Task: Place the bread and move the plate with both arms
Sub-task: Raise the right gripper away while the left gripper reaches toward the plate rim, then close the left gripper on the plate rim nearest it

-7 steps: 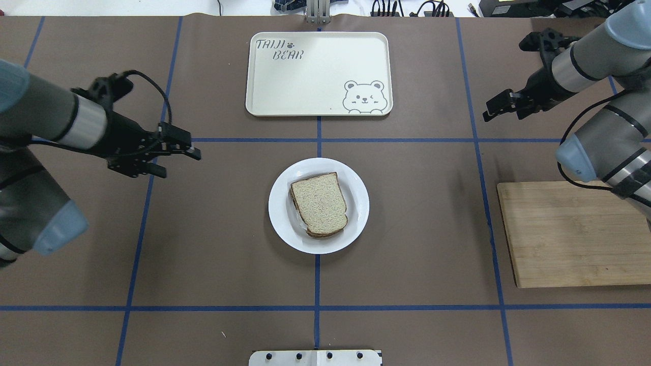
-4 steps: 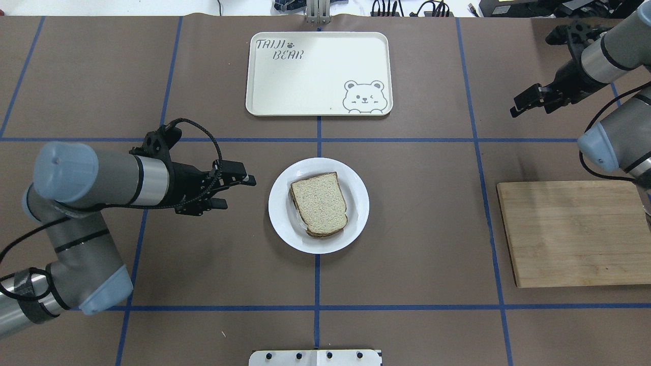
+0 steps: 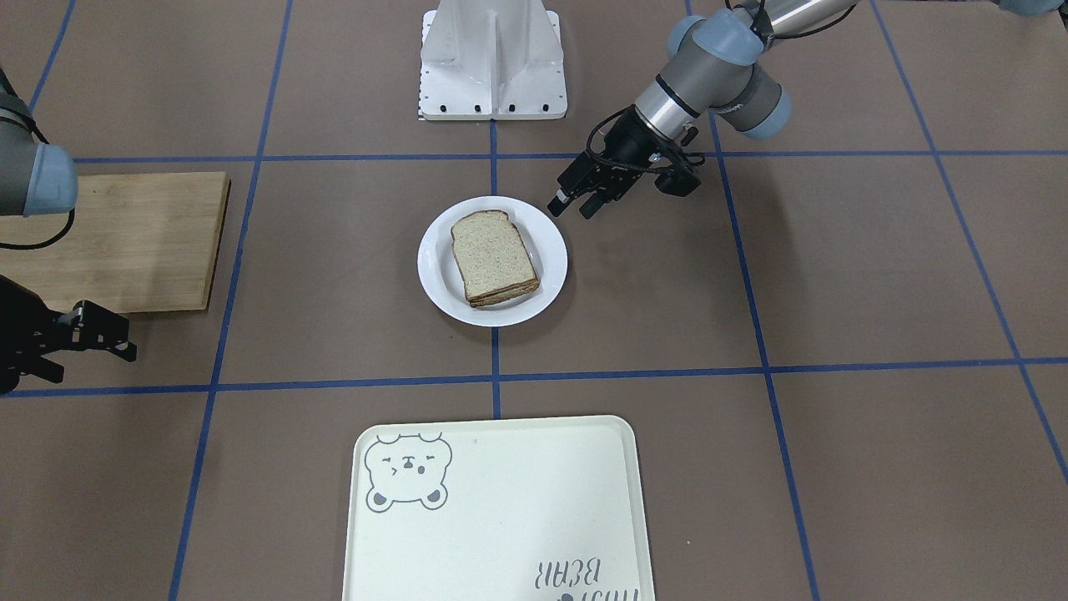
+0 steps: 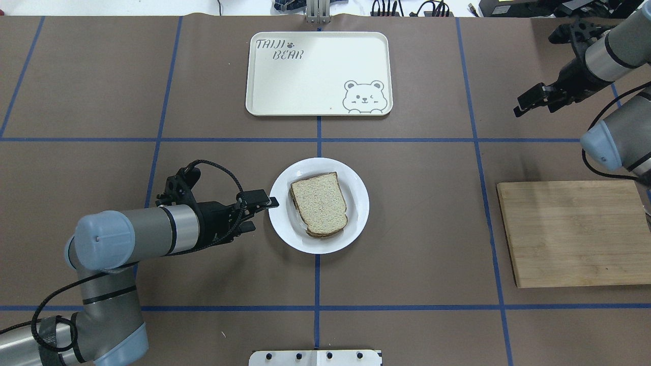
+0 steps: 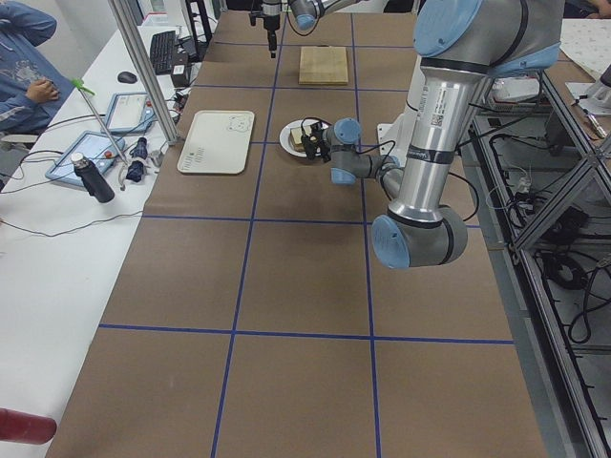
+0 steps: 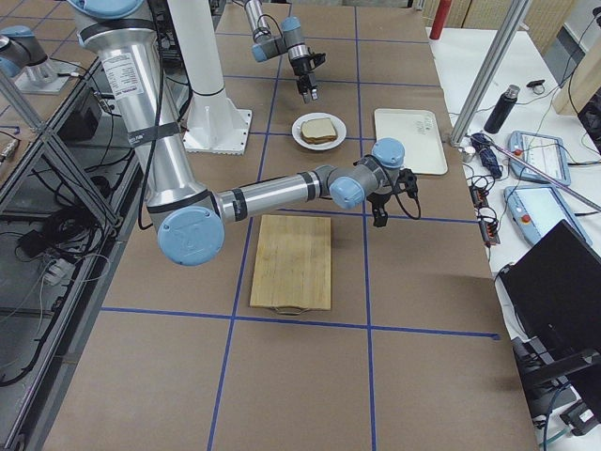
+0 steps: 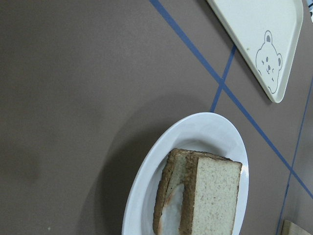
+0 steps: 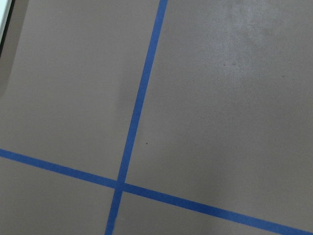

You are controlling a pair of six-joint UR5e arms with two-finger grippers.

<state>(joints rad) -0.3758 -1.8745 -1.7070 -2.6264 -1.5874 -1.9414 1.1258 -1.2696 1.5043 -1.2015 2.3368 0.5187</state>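
The white plate (image 4: 356,179) sits at the table's middle with the plain bread (image 4: 319,202) lying on top of another slice; white shows between them in the left wrist view (image 7: 172,215). My left gripper (image 4: 264,214) is open and empty, low beside the plate's left rim, its upper finger (image 4: 262,201) right at the rim edge. In the front view the left gripper (image 3: 575,205) stands just off the plate (image 3: 434,260). My right gripper (image 4: 530,105) is open and empty, far off at the back right, over bare table.
A cream bear tray (image 4: 319,73) lies behind the plate. A wooden cutting board (image 4: 574,234) lies at the right, under the right arm. Blue tape lines cross the brown table cover. The robot's base plate (image 4: 315,358) is at the front edge.
My left gripper has swung right and down, from the table's left side to the plate's left rim. My right gripper has drawn back to the far right. Plate and bread have not moved.
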